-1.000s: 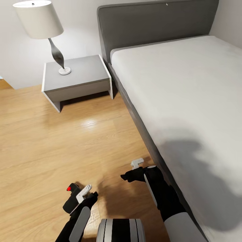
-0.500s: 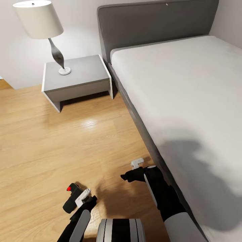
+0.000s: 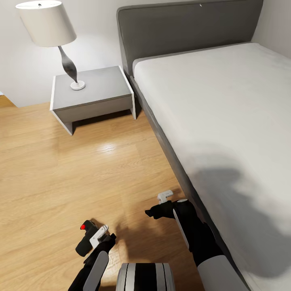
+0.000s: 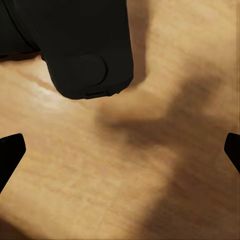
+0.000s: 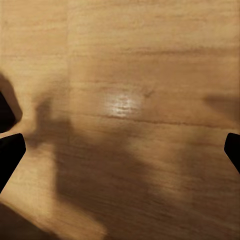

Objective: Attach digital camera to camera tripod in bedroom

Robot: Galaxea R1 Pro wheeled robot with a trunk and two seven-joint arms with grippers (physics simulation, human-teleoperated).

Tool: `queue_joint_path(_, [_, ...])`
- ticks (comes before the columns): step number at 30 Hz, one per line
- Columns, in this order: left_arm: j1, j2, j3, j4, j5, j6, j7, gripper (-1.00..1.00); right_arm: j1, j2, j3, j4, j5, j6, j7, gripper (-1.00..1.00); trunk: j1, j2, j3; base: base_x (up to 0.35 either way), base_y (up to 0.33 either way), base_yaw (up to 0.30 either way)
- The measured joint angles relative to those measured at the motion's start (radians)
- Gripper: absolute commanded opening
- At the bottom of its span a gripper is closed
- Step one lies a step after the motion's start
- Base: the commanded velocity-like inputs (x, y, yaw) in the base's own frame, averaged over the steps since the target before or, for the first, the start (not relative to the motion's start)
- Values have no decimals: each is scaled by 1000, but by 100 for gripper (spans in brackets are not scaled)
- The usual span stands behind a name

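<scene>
The digital camera (image 3: 86, 239), a small black box with a red spot on its top corner, lies on the light wood floor at the lower left of the head view. My left gripper (image 3: 98, 238) hovers just beside it, open. In the left wrist view the digital camera (image 4: 85, 47) sits ahead of the spread fingertips (image 4: 10, 152), not between them. My right gripper (image 3: 160, 204) hangs open over bare floor close to the bed frame. The camera tripod is out of view.
A grey upholstered bed (image 3: 226, 121) with a white mattress takes up the right side, its dark frame edge (image 3: 169, 155) running close past my right arm. A grey nightstand (image 3: 91, 95) with a white lamp (image 3: 48, 28) stands against the far wall. Wood floor (image 3: 72, 173) lies between.
My left gripper has drawn back slightly toward my body, slightly closer to the camera. The camera and the right arm have stayed where they were.
</scene>
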Motion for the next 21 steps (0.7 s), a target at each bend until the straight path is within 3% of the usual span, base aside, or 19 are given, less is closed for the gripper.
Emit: queue_joint_path(21, [-1,-1,0,-10,-11,3,14,100,0,0,2,-8,-5,2,4,100,0,0,0,0,0,0])
